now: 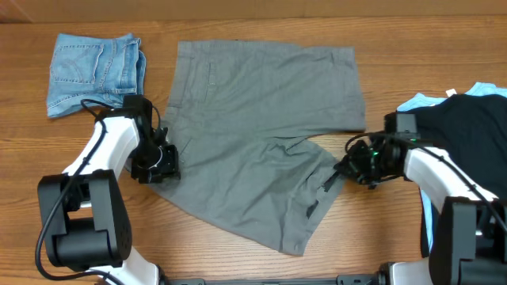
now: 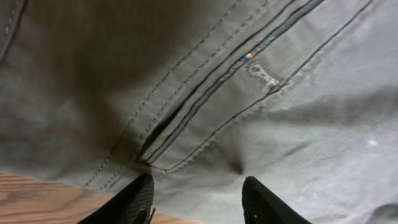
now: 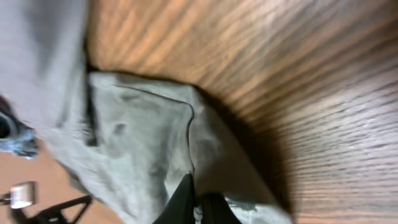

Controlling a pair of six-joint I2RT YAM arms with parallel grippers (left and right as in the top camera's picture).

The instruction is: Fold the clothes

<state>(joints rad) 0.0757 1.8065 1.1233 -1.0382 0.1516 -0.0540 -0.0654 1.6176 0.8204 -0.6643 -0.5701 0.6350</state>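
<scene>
Trousers [image 1: 261, 150] lie spread and unfolded between the arms, shorts [image 1: 95, 71] already folded beyond their left corner; right gripper [image 3: 198, 210] pinches their right edge, left gripper [image 2: 196, 199] hovers half-open over their left edge.

Wooden table [image 1: 396, 32], grey trousers [image 1: 261, 119] mid-table, folded denim shorts [image 1: 95, 71] left, black garment [image 1: 467, 123], pale-blue garment [image 1: 412, 103] right

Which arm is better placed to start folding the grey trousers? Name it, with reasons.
Right. The right gripper is shut on the edge of the grey trousers, ready to pull it over. The left gripper has its jaws apart over the fabric, gripping nothing.
</scene>
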